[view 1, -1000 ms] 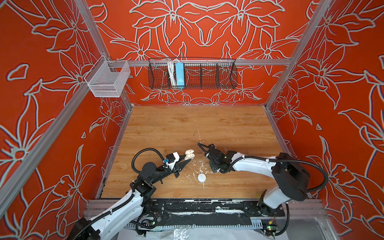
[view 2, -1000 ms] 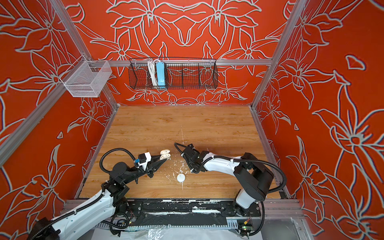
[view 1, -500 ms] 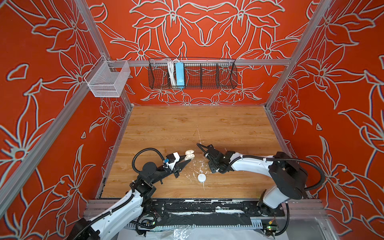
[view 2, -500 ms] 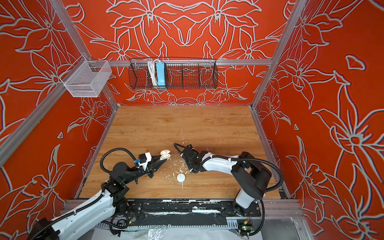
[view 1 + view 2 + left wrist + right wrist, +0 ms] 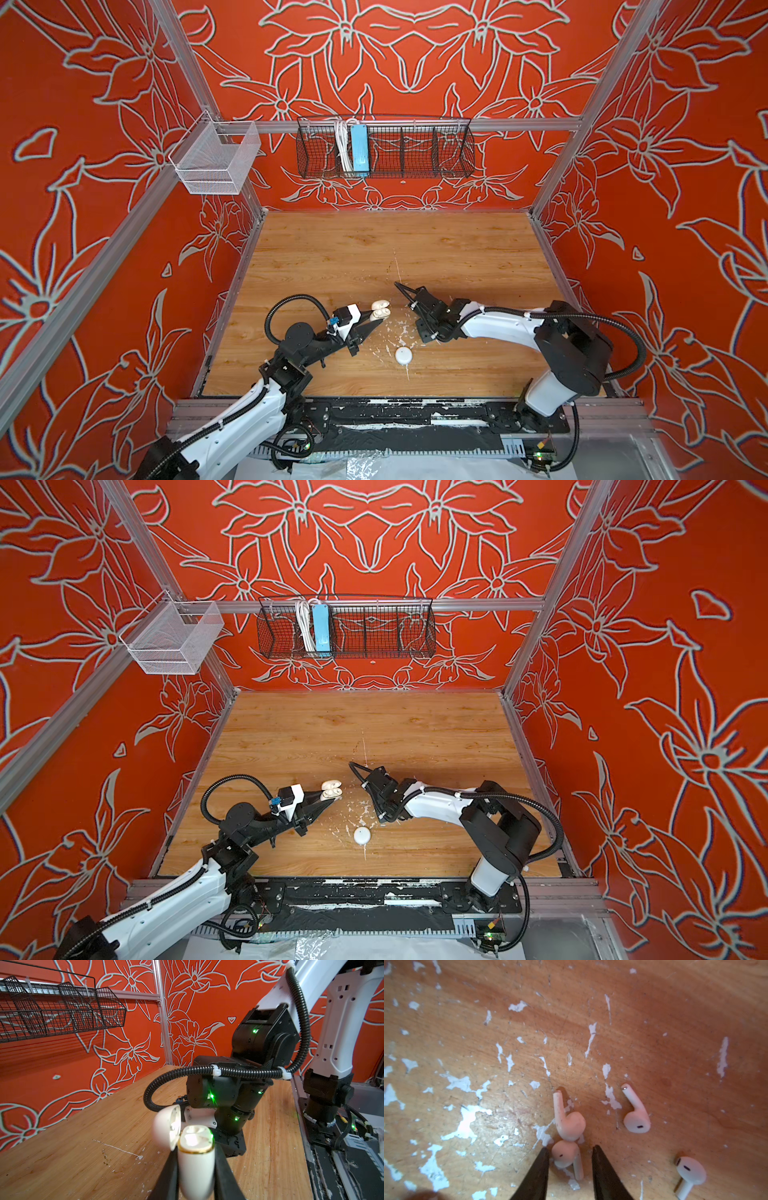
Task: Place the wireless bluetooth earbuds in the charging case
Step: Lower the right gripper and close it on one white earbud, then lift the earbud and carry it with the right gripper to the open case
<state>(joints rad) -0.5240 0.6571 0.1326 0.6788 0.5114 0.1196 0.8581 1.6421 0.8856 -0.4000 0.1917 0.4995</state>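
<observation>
Low over tabletop (image 5: 654,1022), right jaws narrowed; straddling one earbud (image 5: 565,1156)

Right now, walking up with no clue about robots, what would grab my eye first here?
Vivid red walls with white flower outlines enclose a paint-flecked wooden table. There the left claw grips an open cream clamshell case, while the right claw, jaws open, straddles one of four small white stemmed earbuds. A round white puck-shaped case lies nearer the front edge.
</observation>
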